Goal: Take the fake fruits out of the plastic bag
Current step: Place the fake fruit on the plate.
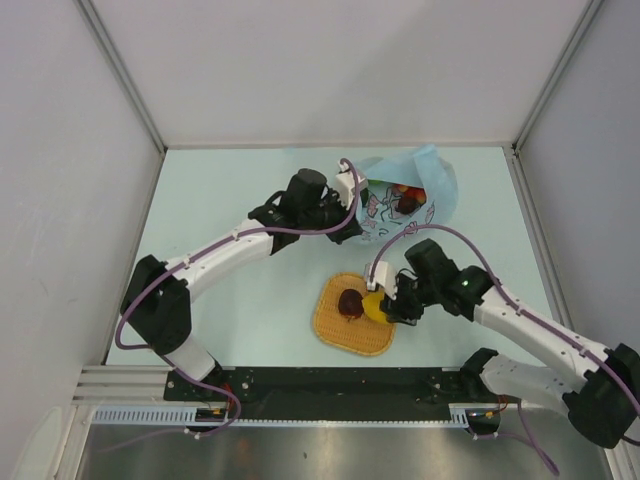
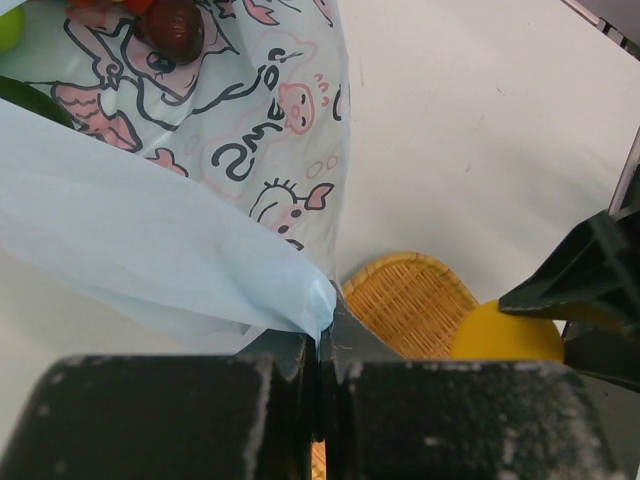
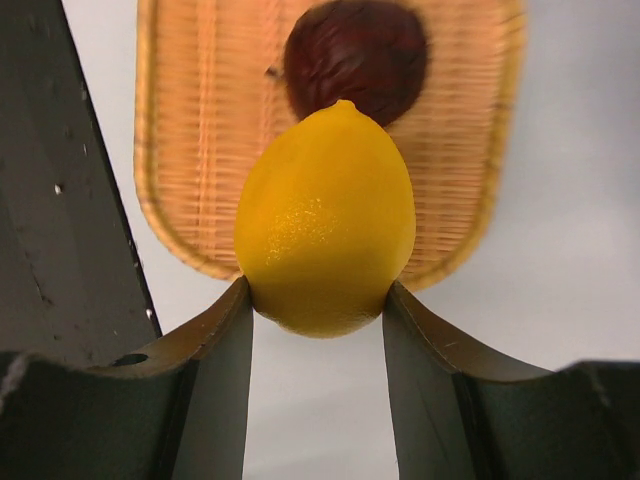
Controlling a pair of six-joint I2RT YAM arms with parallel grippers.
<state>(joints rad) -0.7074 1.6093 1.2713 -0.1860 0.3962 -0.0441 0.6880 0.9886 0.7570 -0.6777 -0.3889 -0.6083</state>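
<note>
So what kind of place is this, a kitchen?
Probably a robot lab booth, not a kitchen. Plain white panels wall in a pale table, the left arm and right arm are bolted to a rail, and the lemon and plum look like toys.

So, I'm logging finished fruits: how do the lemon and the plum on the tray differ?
The lemon is bright yellow with a pointed tip; the plum is dark reddish purple and rounder. The lemon is clamped in the right gripper; the plum lies free on the woven tray. Both are out of the plastic bag.
</note>
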